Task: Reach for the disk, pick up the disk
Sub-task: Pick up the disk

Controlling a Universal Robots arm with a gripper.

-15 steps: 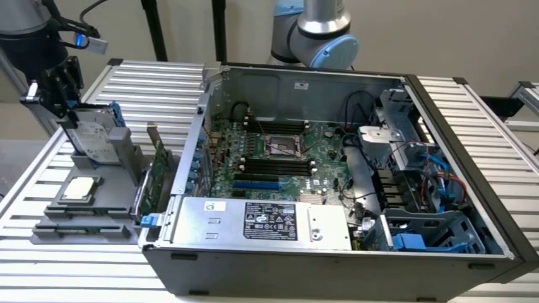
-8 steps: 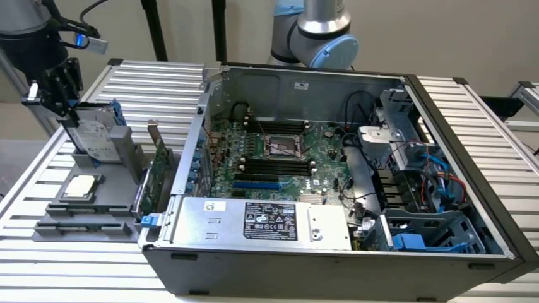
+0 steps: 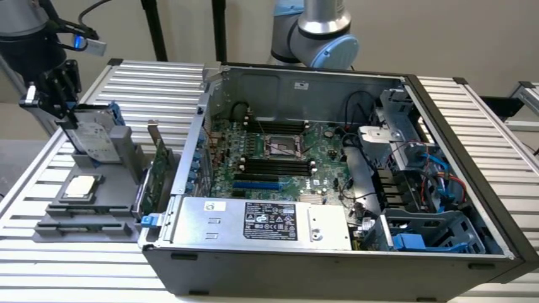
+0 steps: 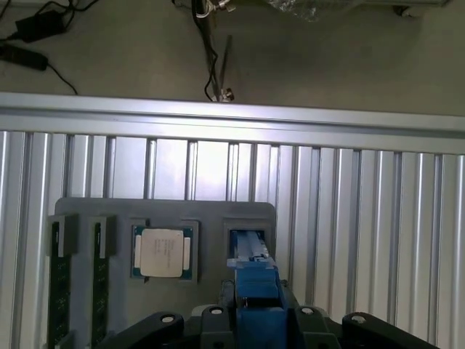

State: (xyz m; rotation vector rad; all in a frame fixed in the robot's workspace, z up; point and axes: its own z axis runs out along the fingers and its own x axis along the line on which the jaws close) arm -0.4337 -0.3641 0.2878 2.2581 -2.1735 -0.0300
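Silver slats make up the table (image 3: 50, 265). On it, at the near side, sits a big open computer case (image 3: 337, 268) with a shiny box (image 3: 261, 221) in its near corner.

On the exterior view's left of the case lies a grey holder (image 3: 84, 228). Its near part has two slots with long dark memory sticks (image 4: 58, 291). A bit farther back, a small square chip (image 3: 80, 186) rests flat in its own pocket.

Farther again stands the disk (image 3: 94, 140). It is up on its edge in a slot of the holder, and it leans a little. It has a white label on its face. In the wrist view its blue frame (image 4: 256, 287) points up, just beside the chip's pocket.

The black pincer (image 3: 65, 117) is right at the top of the disk, on its far left side. It looks like it is touching the disk. The pincer is closed on it. The disk's bottom edge looks to be in its slot, so I think the lift is not yet done.

What could go wrong? The disk sits in a snug slot. A crooked pull could jam it and drag the whole holder along. A weak hold on the smooth frame could let the disk slip and fall. It could then land on the chip, which is very close. A green card (image 3: 156, 165) stands near too, so a swing that way could bump it.
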